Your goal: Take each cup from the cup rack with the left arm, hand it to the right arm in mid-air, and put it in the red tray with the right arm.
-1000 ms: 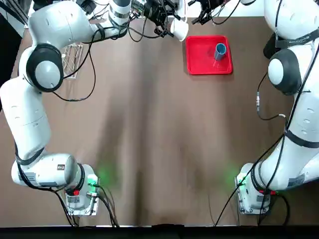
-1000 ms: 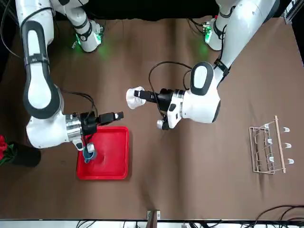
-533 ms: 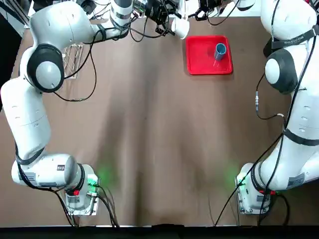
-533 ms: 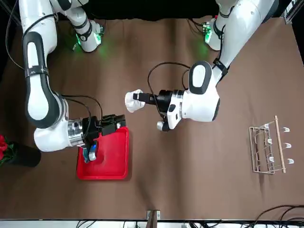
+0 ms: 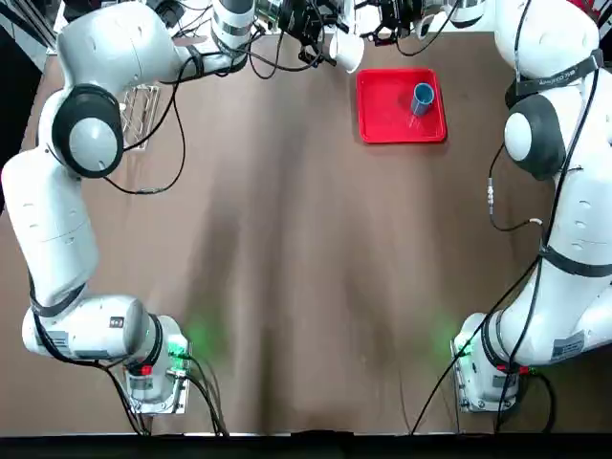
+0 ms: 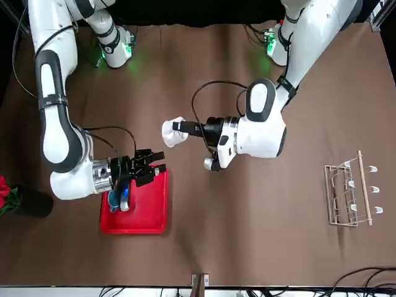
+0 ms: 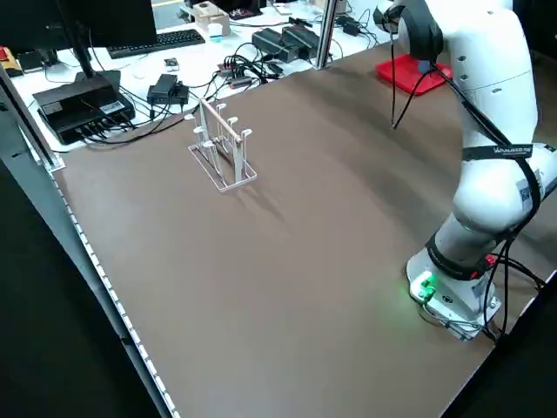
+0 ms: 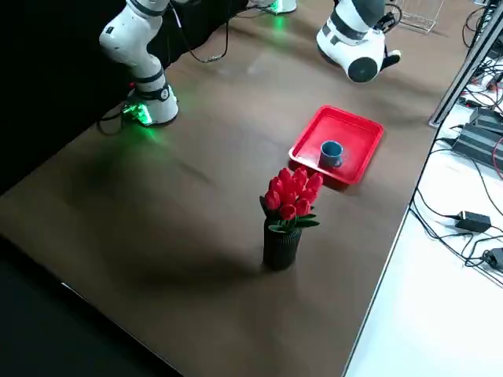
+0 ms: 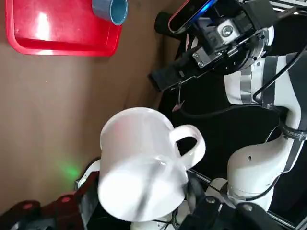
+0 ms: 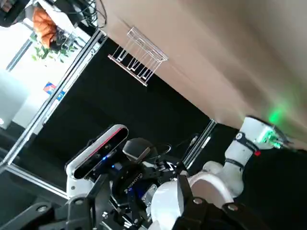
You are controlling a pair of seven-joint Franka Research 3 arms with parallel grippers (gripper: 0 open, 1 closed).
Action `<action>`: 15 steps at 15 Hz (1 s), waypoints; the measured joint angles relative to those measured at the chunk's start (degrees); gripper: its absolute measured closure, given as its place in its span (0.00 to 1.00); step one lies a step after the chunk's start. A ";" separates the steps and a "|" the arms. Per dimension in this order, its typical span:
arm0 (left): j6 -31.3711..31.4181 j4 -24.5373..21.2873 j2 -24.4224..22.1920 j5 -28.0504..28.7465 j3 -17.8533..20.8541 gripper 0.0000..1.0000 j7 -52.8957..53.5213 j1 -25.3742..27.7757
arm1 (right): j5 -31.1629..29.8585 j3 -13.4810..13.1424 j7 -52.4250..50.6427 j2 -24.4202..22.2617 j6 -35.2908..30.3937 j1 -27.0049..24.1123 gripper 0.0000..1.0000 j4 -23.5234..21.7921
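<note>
In the front view, the left gripper is near the middle of the frame, pinching the white cup at its tips and keeping it up off the surface. The left wrist view shows that cup filling the centre of the frame, one finger at either side, its handle sticking out toward the right of the frame.

The right gripper sits left of centre in the front view, its fingers spread with nothing pinched between them. The white cup is just up and to the right of it in that frame, near but apart. In the right wrist view, the cup shows at the bottom of the frame, partly behind the right-hand finger and partly in the gap between the two; how deep it lies beyond the fingertips I cannot tell.

The red tray lies flat in the upper right of the top view. The blue cup is inside it, toward the tray's right side in that frame; in the front view the right arm's wrist partly covers this cup.

The cup rack stands at the right of the front view, well apart from both grippers, with no cup on its pegs. A dark vase of red flowers stands near the tray, at the centre of the right side view.
</note>
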 joint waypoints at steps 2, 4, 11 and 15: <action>0.00 0.04 0.00 0.00 0.00 0.23 0.00 0.00 | 0.01 0.04 3.61 0.00 -0.37 0.05 0.37 0.09; 0.01 0.29 0.00 0.00 0.00 0.23 0.00 0.00 | 0.01 0.07 5.28 0.03 -2.22 0.16 0.37 0.10; 2.10 0.88 0.00 0.00 0.00 0.23 0.00 -0.40 | 0.02 0.34 7.23 0.62 -5.54 0.90 0.48 0.09; 2.37 0.88 0.02 0.00 0.00 0.24 0.00 -0.70 | 0.43 0.60 8.35 0.63 -6.50 1.57 0.54 0.09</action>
